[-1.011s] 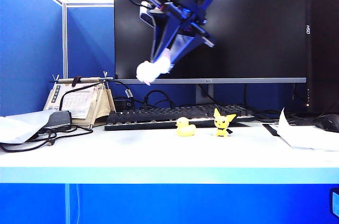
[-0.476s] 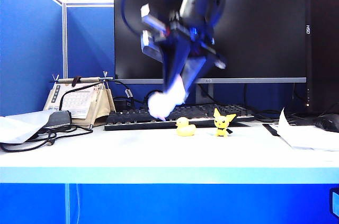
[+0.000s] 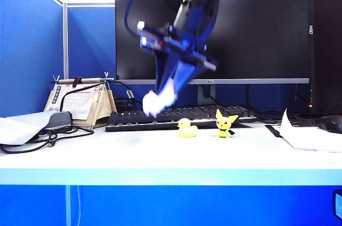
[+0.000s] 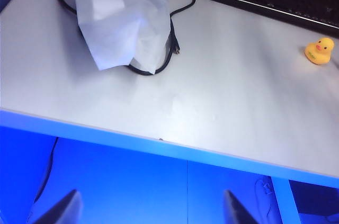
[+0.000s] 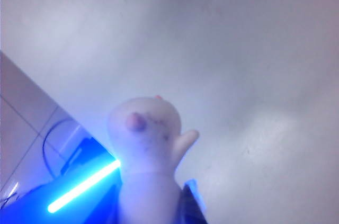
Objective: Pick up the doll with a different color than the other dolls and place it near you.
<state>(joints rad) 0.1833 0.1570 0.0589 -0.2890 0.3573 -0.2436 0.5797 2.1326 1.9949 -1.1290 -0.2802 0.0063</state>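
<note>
Carrying: the pale white-pink doll (image 3: pixel 154 102) hangs in the air from the right gripper (image 3: pixel 158 98), above the desk (image 3: pixel 160 156) and at about ten o'clock from the yellow rubber duck (image 3: pixel 187 128) in the exterior view.
Grip on doll: the right gripper's jaws are nearly together, pinching the doll's hind part so its rounded head (image 5: pixel 144 131) sticks out past the fingertips; the right wrist view shows the head and one small paw over the bare desk.
Why held so: judged, an end pinch leaves the soft body free below the jaws, so it can meet the desk first when set down.
Arm pose: the right arm slants down from the top of the exterior view, gripper pointing down and toward seven o'clock, blurred.
Other dolls: the duck and the yellow pointy-eared figure (image 3: pixel 225 123) stand side by side in front of the keyboard (image 3: pixel 133 119), well apart from the doll, the figure at three o'clock from the duck.
Left gripper: its finger tips (image 4: pixel 66 208) stand wide apart with nothing between them, hanging past the desk's near edge, clear of the work.
Left-side clutter: a white sheet (image 4: pixel 119 17) lies over a black cable (image 4: pixel 169 49), at about nine o'clock from the duck.
Step in hand: judged, the doll is lifted but not yet placed at the near edge.
</note>
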